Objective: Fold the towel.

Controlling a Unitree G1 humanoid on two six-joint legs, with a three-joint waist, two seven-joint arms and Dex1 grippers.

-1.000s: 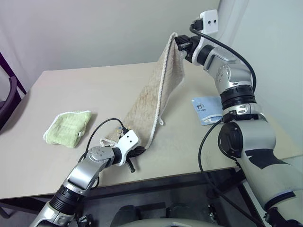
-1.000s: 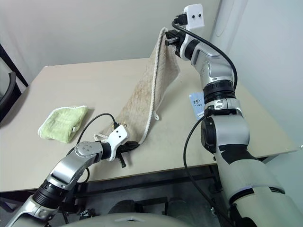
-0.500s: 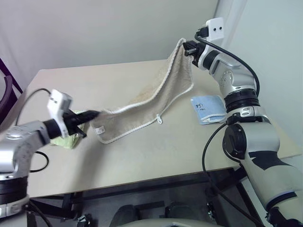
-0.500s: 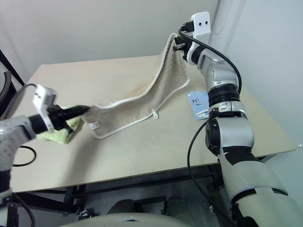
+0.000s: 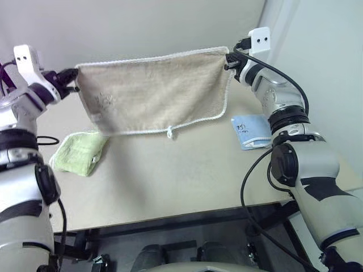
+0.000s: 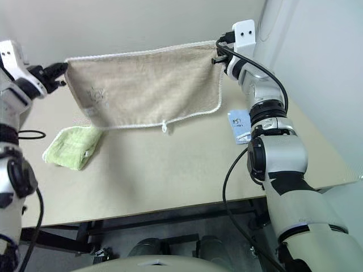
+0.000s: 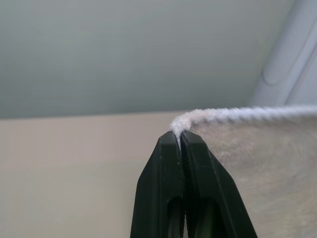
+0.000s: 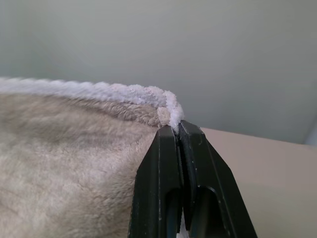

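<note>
Since the earlier frames, the left gripper (image 5: 72, 81) had risen from the near table edge, where it pinched a low corner, to shoulder height at the left, carrying that corner with it; the towel (image 5: 153, 93), formerly a slanting, sagging strip trailing onto the table (image 5: 181, 175), now hung spread flat as a wide sheet between the two arms. The right gripper (image 5: 228, 61) had kept about the same high place at the right. Left gripper: fingers pressed together on the towel's upper left corner, the white cord edging caught between the tips, as the left wrist view confirmed. Right gripper: fingers likewise clamped on the upper right corner at the cord edge. Towel: held in the air above the far half of the table, top edge nearly level, small white loop (image 5: 169, 132) dangling from the lower edge, dark embroidered marks (image 5: 104, 102) near the lower left. Green folded towel (image 5: 81, 152) lay on the table below the left corner; light-blue cloth (image 5: 249, 131) lay at the right, beside the right arm.
</note>
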